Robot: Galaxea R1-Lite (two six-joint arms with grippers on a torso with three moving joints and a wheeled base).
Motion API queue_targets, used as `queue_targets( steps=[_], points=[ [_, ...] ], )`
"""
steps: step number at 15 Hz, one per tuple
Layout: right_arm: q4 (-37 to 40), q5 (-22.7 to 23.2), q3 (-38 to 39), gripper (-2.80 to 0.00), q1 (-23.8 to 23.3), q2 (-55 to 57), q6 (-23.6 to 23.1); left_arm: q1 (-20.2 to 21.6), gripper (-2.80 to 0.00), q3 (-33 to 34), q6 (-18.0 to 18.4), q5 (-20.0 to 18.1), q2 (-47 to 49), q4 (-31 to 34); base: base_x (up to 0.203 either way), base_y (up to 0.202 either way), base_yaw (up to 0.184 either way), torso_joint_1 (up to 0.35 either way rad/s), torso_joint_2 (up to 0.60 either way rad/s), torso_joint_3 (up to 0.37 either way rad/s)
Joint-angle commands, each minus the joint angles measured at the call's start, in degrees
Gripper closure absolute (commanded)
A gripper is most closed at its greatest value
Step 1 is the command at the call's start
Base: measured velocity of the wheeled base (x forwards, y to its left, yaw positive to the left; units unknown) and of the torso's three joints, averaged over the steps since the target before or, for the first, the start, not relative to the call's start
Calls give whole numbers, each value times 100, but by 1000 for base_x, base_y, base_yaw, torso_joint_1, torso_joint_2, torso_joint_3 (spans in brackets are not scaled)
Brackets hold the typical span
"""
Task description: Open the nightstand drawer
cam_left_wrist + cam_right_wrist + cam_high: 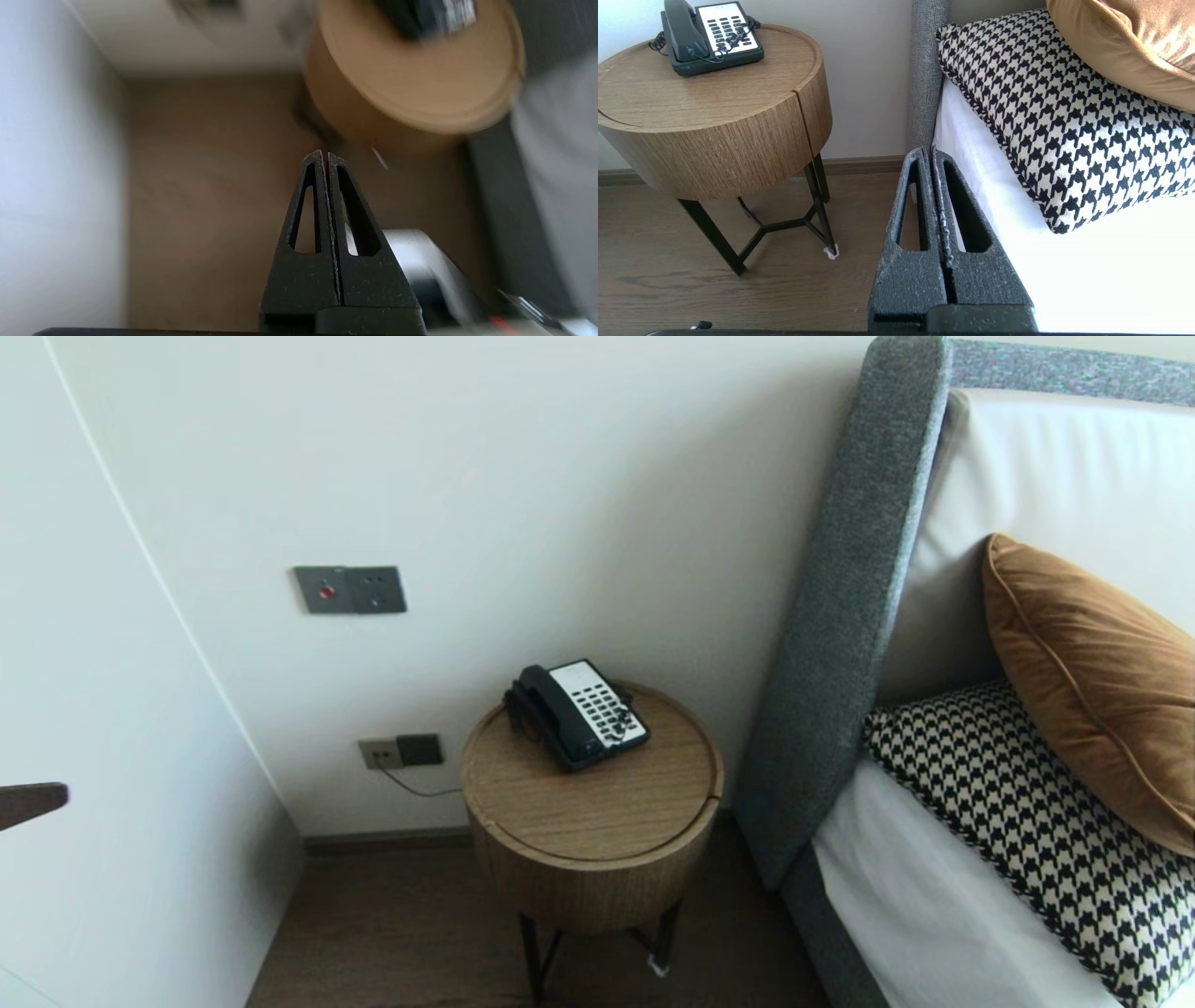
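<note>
A black desk phone (577,713) with a white keypad sits toward the back of a round wooden side table (597,812), its handset on the cradle and its cord coiled at the side. Only the tip of my left gripper appears in the head view. In the left wrist view my left gripper (325,156) is shut and empty, hanging over the wooden floor short of the table (420,88) and the phone (427,16). My right gripper (931,151) is shut on nothing, low beside the bed's edge, with the table (714,102) and phone (710,35) off to one side.
A grey upholstered headboard (840,616) stands right of the table, with a white mattress (934,915), a houndstooth pillow (1027,821) and a brown cushion (1092,681). A switch panel (350,589) and wall sockets (401,751) are behind. The side wall closes in on the left.
</note>
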Motion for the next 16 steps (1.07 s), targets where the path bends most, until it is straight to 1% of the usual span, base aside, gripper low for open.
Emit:
queue_targets(
  steps=[1,3,4,6,7,12,16],
  points=[
    [0,0,1,0,1,-28,-2,-549,0,-397,-497,-146,1436,278,0,0,0,0,0,0],
    [0,0,1,0,1,-28,-2,-1314,0,-562,-983,-208,1947,368,0,0,0,0,0,0],
    [0,0,1,0,1,-28,-2,-1595,0,-673,-1211,-221,2191,382,0,0,0,0,0,0],
    [0,0,1,0,1,-28,-2,-2022,0,-902,-1656,-229,2755,378,0,0,0,0,0,0],
    [0,0,1,0,1,-28,-2,-2233,0,-997,-1794,-232,2993,381,0,0,0,0,0,0],
    [0,0,1,0,1,-28,-2,-2856,0,-1325,-2003,-310,3987,368,0,0,0,0,0,0],
    [0,0,1,0,1,-28,-2,-3231,0,-1423,-2175,-528,4615,76,0,0,0,0,0,0]
  ],
)
